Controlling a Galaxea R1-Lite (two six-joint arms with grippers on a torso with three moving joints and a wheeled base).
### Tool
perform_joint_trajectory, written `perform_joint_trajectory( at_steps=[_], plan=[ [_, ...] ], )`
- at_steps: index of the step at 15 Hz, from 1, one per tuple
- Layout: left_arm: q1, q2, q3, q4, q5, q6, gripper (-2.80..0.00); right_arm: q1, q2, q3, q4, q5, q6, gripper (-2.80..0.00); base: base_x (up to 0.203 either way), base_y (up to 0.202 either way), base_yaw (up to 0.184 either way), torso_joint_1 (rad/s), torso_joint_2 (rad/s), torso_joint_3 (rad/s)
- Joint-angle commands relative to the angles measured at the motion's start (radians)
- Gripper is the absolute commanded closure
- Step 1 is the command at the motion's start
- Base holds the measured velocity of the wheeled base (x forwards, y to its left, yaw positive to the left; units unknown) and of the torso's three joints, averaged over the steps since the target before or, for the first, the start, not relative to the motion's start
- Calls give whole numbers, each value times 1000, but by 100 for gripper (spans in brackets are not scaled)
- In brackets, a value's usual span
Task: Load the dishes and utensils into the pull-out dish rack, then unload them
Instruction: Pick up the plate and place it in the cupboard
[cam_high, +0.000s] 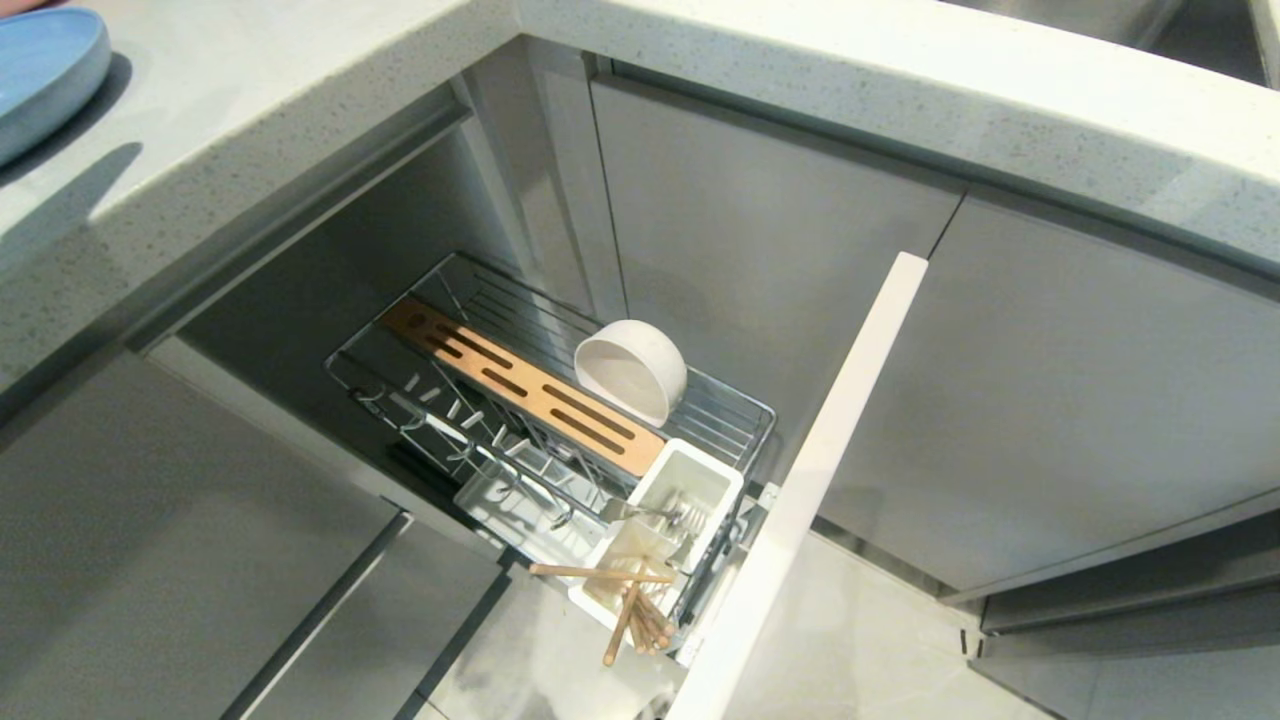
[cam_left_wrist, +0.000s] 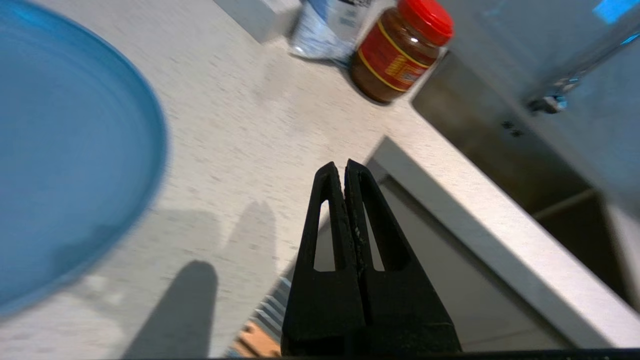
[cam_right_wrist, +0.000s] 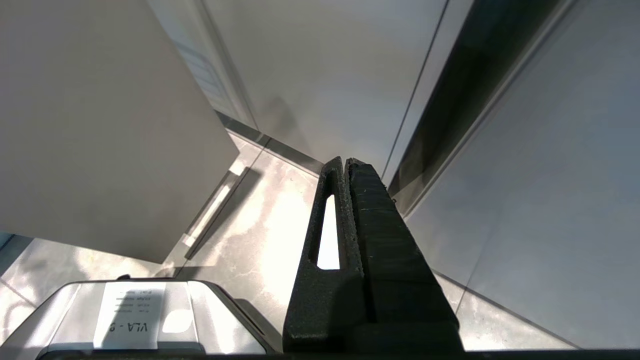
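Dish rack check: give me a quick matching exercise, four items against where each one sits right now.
Items:
1. white bowl
2. blue plate
3. chopsticks
4. left gripper

Places:
A. on the countertop
B. in the white utensil cup at the rack's front
C. on its side in the wire dish rack, beside the wooden strip
D. shut, above the counter edge near the plate

Pairs: 1-C, 2-A, 3-B, 4-D
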Motion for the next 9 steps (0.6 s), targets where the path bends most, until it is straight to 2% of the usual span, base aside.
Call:
perform_joint_trajectory(
  at_steps=[1, 4, 7, 9],
  plan=[
    [35, 8, -15, 29, 21, 83, 0, 0, -4, 2, 0, 0, 0, 0, 0, 0, 0, 0, 0, 0],
    [37, 69, -15, 60, 139, 127, 0, 1, -4, 2, 0, -1, 1, 0, 0, 0, 0, 0, 0, 0],
    [36, 117, -34, 57, 313, 158, 0, 0, -4, 2, 0, 0, 0, 0, 0, 0, 0, 0, 0, 0],
    [35, 125, -40, 52, 356, 159, 0, 0, -4, 2, 0, 0, 1, 0, 0, 0, 0, 0, 0, 0]
  ],
)
